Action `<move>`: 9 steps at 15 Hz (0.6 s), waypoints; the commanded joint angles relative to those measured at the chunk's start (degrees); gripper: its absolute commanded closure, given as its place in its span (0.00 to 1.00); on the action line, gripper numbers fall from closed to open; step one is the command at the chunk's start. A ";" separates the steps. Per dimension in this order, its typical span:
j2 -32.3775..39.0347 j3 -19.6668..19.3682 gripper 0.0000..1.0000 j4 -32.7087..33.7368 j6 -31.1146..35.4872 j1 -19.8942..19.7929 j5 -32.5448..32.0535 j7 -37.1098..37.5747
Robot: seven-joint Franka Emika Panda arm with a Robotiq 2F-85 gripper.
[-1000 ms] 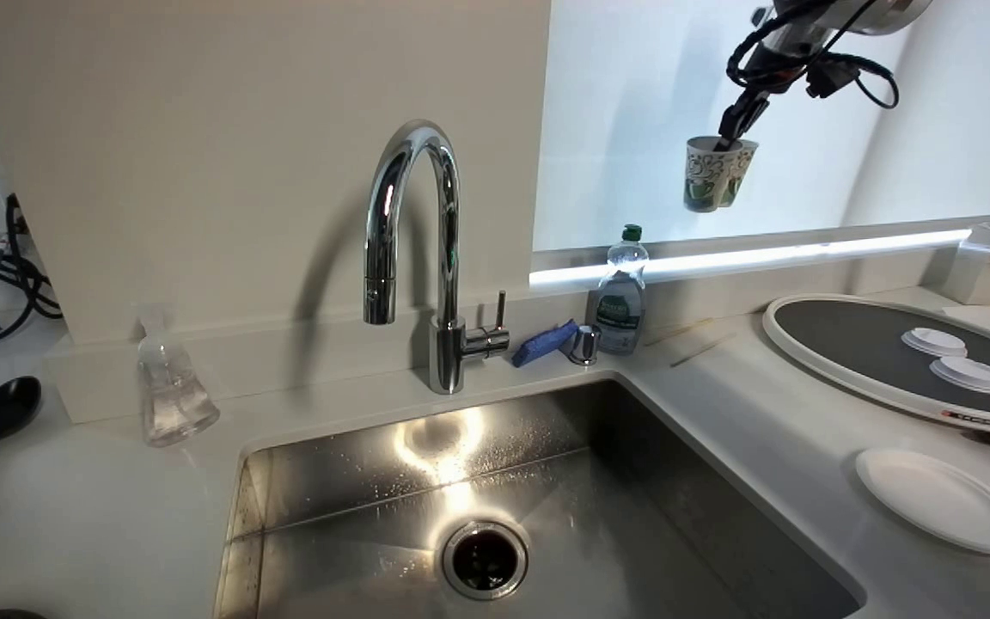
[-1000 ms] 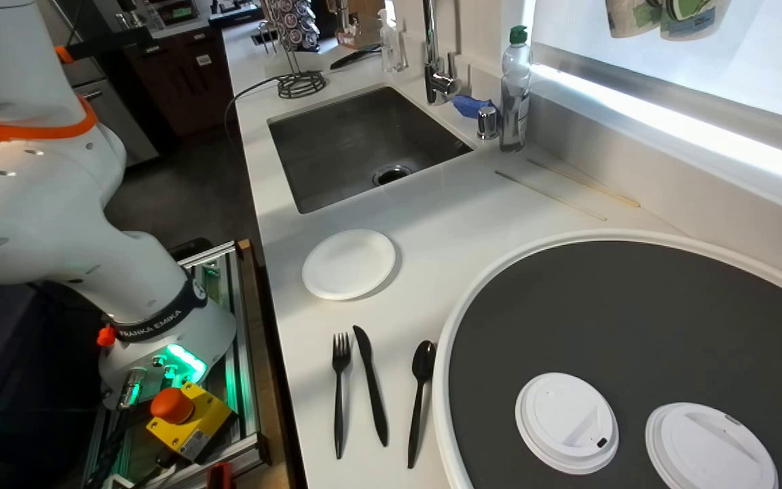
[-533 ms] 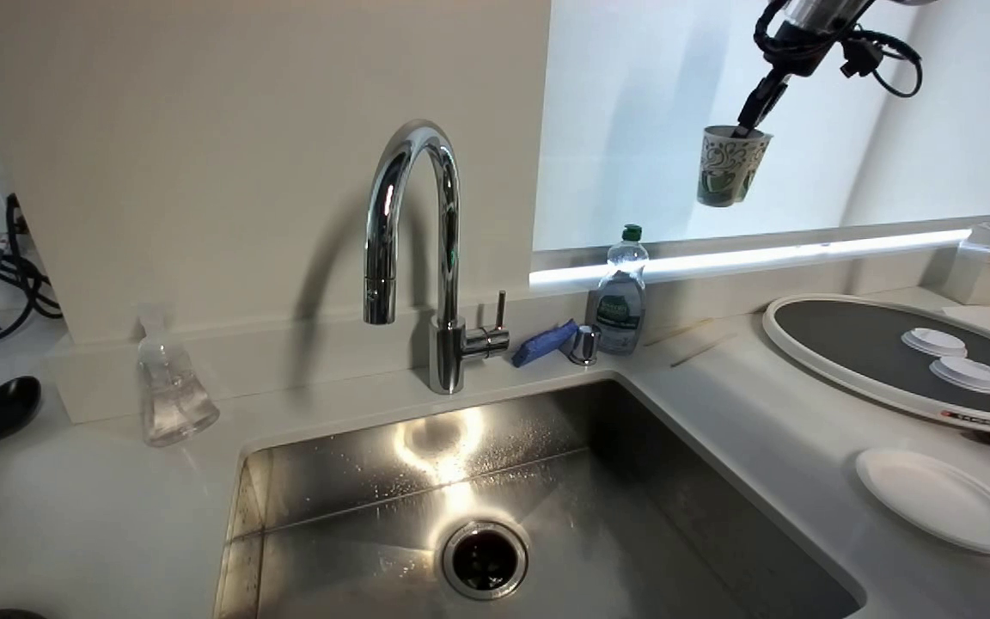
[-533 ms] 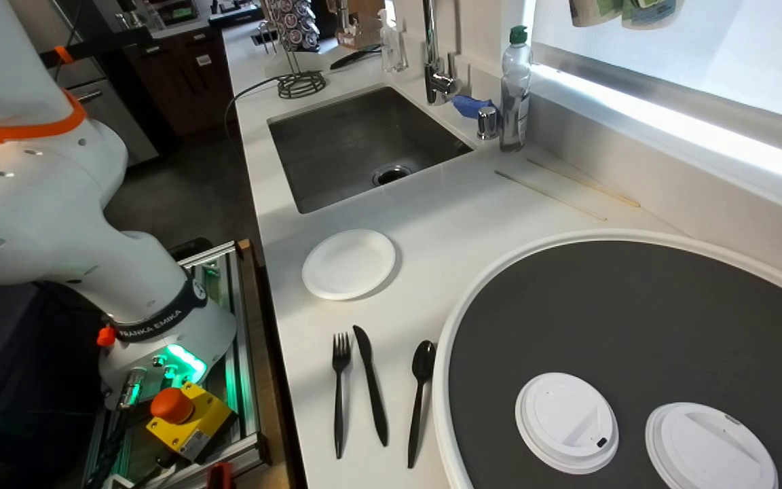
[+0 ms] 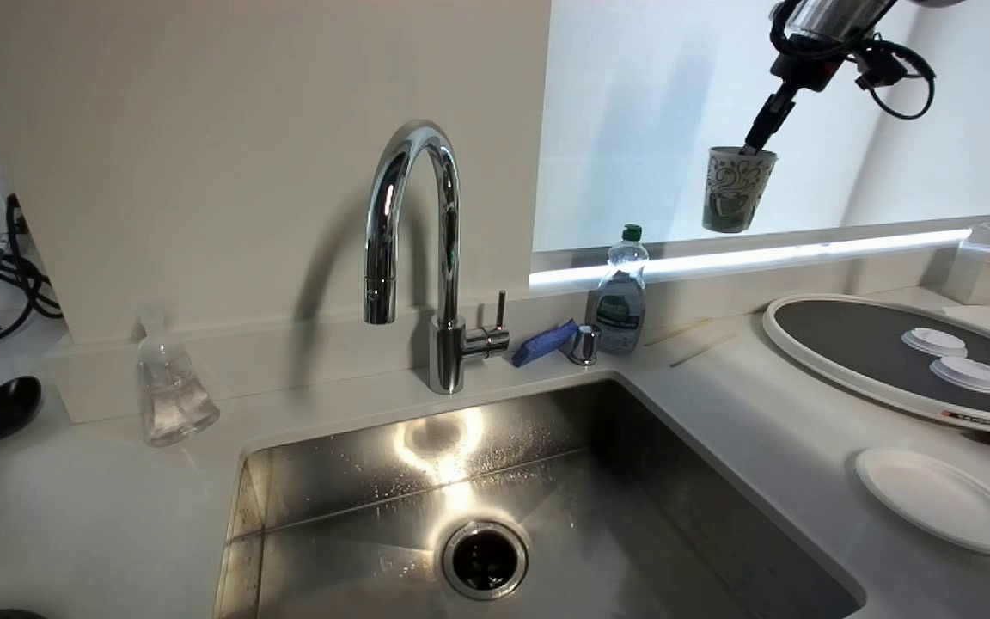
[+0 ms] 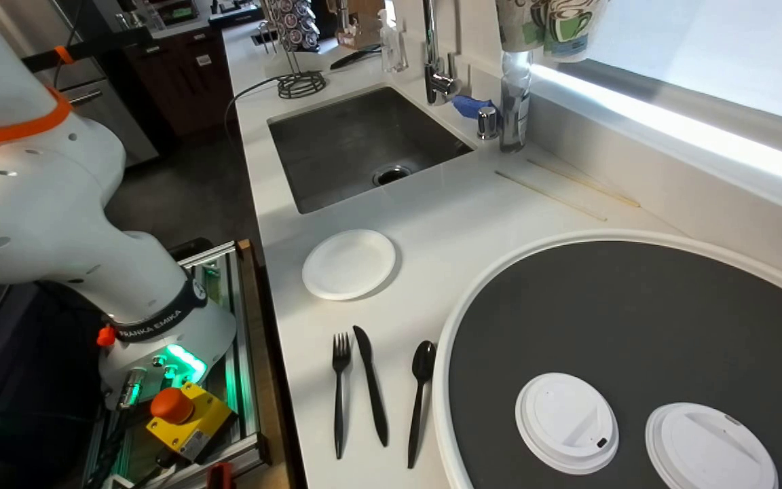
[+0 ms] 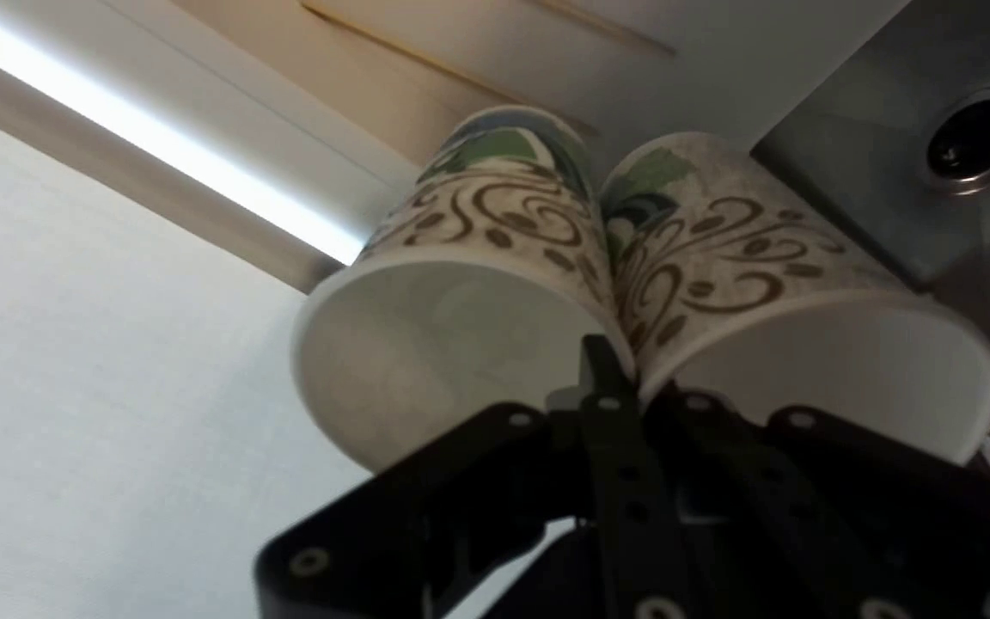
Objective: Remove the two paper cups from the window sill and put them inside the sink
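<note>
Two paper cups with brown swirls and green prints hang side by side in the wrist view, the left cup [image 7: 504, 202] and the right cup [image 7: 736, 232]. My gripper [image 7: 637, 387] is shut on their touching rims, one finger inside each cup. In an exterior view the gripper [image 5: 757, 137] holds the cups [image 5: 734, 193] in the air before the window, one nearly hiding the other. The cups [image 6: 550, 30] show at the top edge of an exterior view. The bright window sill [image 5: 813, 252] is below them. The steel sink [image 5: 357, 550] with its drain is lower and to the left.
A chrome tap [image 5: 448, 258] stands behind the sink. A green-capped soap bottle [image 5: 621, 301], a blue sponge [image 5: 544, 343] and a metal knob [image 5: 585, 344] are at the sink's back corner. A white plate [image 6: 349, 265], black cutlery [image 6: 370, 387] and a large dark round board [image 6: 635, 326] lie on the counter.
The held cups have moved right and ended a little lower in an exterior view, turning so one covers the other. In an exterior view they moved left and down, now covering the soap bottle's top.
</note>
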 commanded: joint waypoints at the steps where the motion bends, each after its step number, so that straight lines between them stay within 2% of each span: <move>1: -4.30 -1.69 0.99 -5.83 -0.26 2.22 0.45 0.45; 3: -4.47 -2.28 0.99 -5.98 0.22 2.62 0.17 0.91; 4: -2.44 -2.42 0.99 -3.38 -0.23 2.98 0.01 0.40; 5: -2.55 -2.64 0.95 -3.41 -0.23 3.15 0.00 0.44; 9: -2.44 -2.85 0.95 -3.26 -0.23 3.33 -0.01 0.44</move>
